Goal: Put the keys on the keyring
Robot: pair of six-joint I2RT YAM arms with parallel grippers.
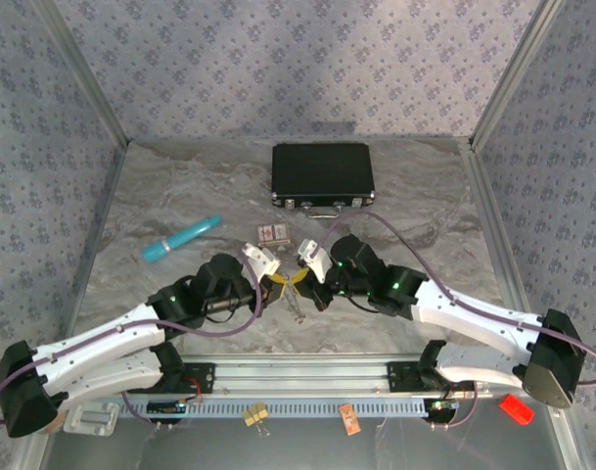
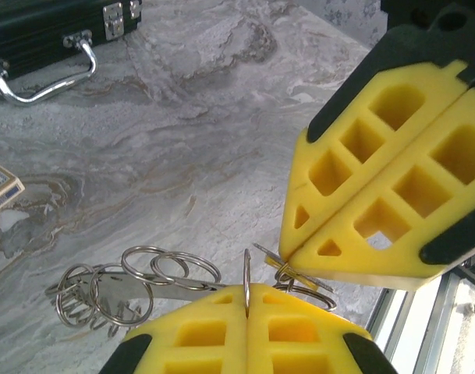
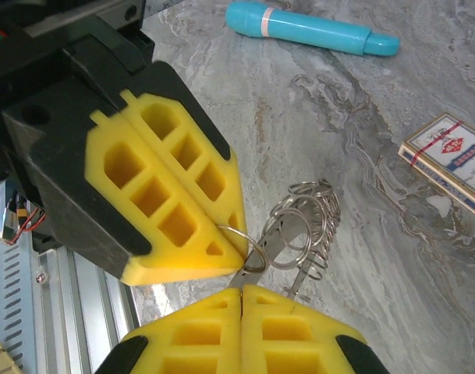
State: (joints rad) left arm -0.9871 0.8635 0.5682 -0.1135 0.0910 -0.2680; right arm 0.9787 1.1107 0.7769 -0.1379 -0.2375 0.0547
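Top external: card box (image 1: pixel 273 233) taken as landmark. Left gripper (image 1: pixel 276 283) and right gripper (image 1: pixel 301 278) meet tip to tip just on the near side of the card box. A bunch of silvery rings (image 1: pixel 297 305) hangs in the air by the tips, a little farther from the box. Black case (image 1: pixel 322 174) beyond the box, cyan tube (image 1: pixel 182 238) to its left.

Left wrist: the left gripper's yellow fingers are pressed together on the keyring (image 2: pixel 246 274), a thin loop standing on edge. The right gripper's fingers are also closed, their tip just beside that loop. The ring bunch hangs above the table on the side of the grippers away from the card box.

Right wrist: the right gripper's fingers are clamped on a flat silvery blade, seemingly a key (image 3: pixel 249 271). It hangs down into the ring bunch. The keyring at the left gripper's tip overlaps the key.
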